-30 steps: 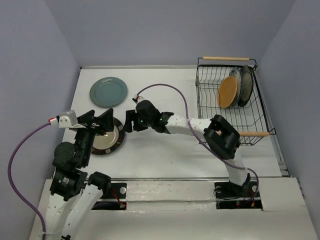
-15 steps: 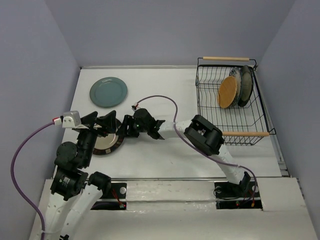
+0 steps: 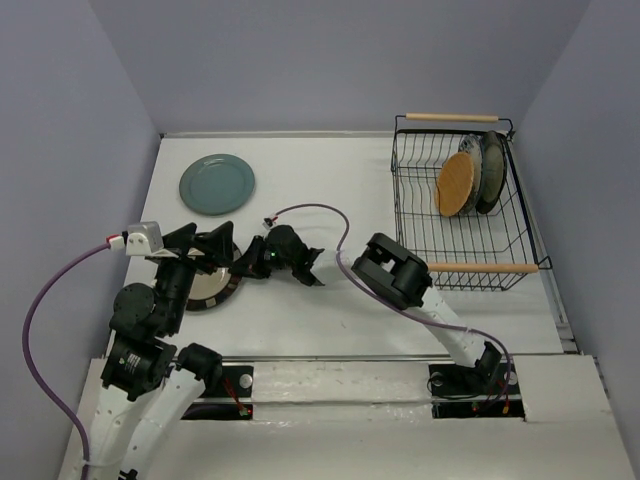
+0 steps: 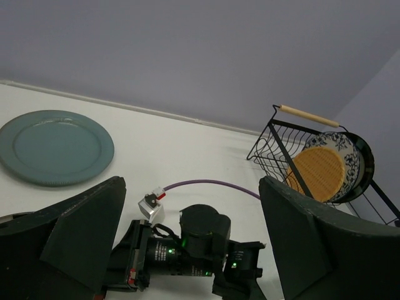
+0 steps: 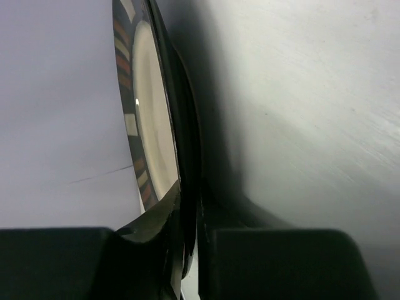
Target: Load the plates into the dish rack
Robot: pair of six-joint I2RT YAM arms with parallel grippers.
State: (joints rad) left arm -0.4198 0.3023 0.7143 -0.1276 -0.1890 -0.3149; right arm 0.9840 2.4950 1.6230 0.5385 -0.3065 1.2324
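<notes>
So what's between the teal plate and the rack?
Bare table from teal plate to dish rack, per the top view; a purple cable loops just nearer the arms.

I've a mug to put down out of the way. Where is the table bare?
Bare table lies between the teal plate and the rack, toward the back. The rack's front half holds nothing. Crowded: front left around the striped plate, and the rack's back, where three plates stand.

top: overhead, from behind | L wrist: low, twd dish rack (image 4: 270, 153) | R wrist: close-up plate (image 5: 153, 125) rim
</notes>
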